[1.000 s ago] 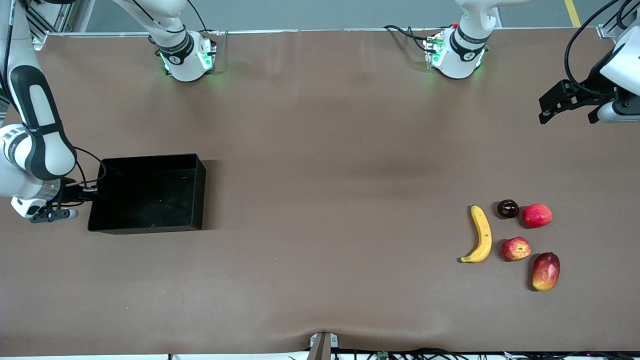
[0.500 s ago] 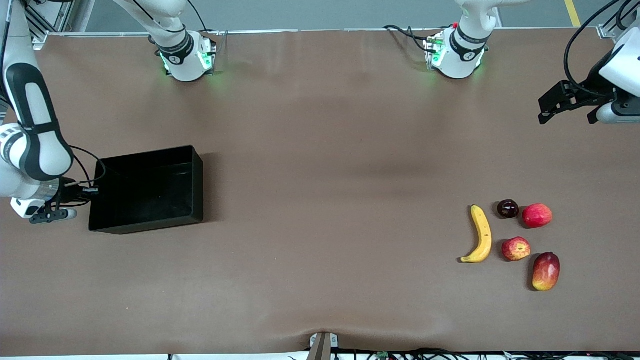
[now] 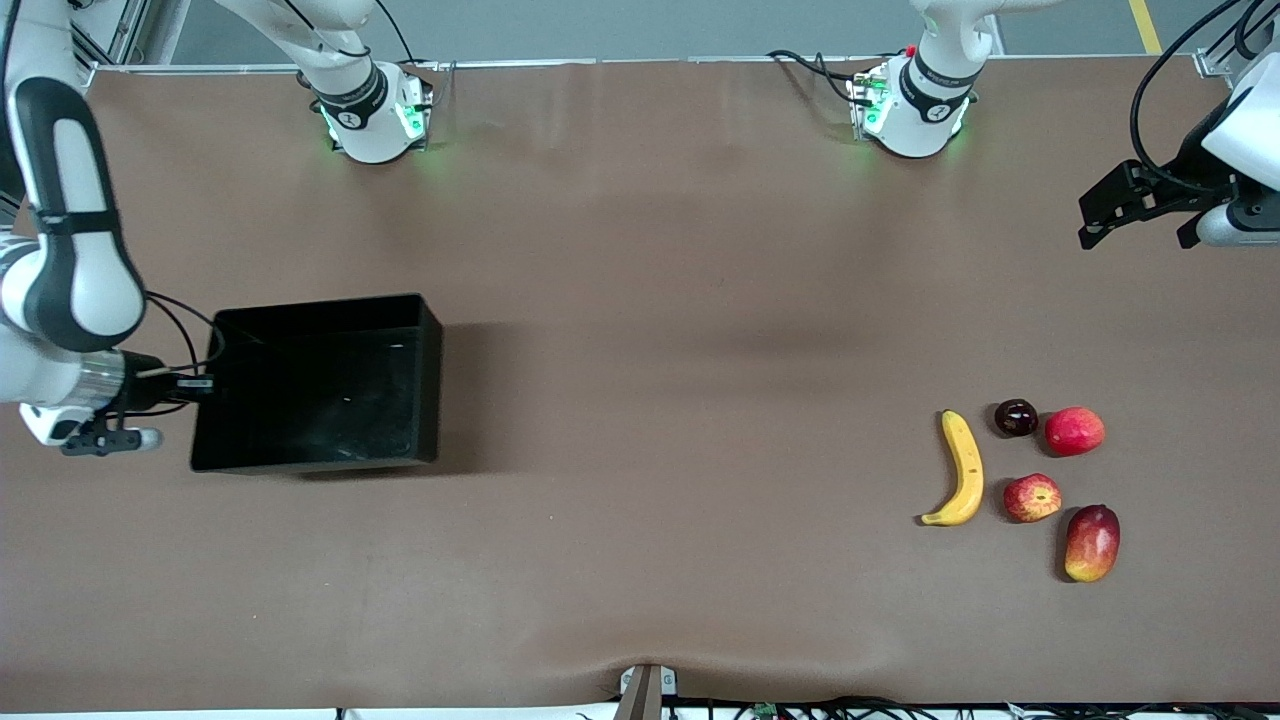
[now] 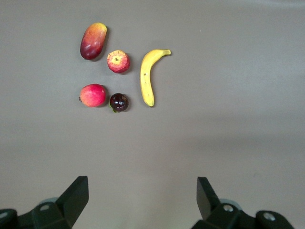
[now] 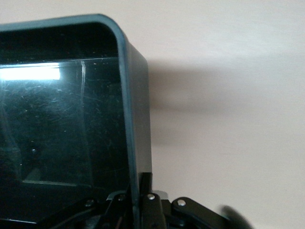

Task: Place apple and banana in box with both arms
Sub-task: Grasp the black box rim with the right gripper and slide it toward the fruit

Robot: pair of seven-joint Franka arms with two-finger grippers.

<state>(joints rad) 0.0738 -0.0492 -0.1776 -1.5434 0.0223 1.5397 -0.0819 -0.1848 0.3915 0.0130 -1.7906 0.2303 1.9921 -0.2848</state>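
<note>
The black box [image 3: 320, 385] is at the right arm's end of the table. My right gripper [image 3: 200, 383] is shut on its short wall; in the right wrist view that wall [image 5: 136, 119] runs down between the fingers [image 5: 145, 183]. The yellow banana [image 3: 962, 470] and the streaked red apple [image 3: 1032, 497] lie side by side at the left arm's end. My left gripper [image 3: 1135, 235] hangs open and empty in the air near that end's table edge. The left wrist view shows the banana [image 4: 147, 78] and apple [image 4: 118, 61] well ahead of its spread fingers [image 4: 76, 193].
A red-yellow mango [image 3: 1091, 542] lies nearer the front camera than the apple. A smooth pinkish-red fruit [image 3: 1074, 431] and a small dark fruit [image 3: 1016, 417] lie farther from it. The two arm bases [image 3: 375, 110] stand at the table's back edge.
The right gripper has closed on the box's wall, and the box has shifted with it toward the table's middle, now casting a wider shadow. The left arm has stayed put.
</note>
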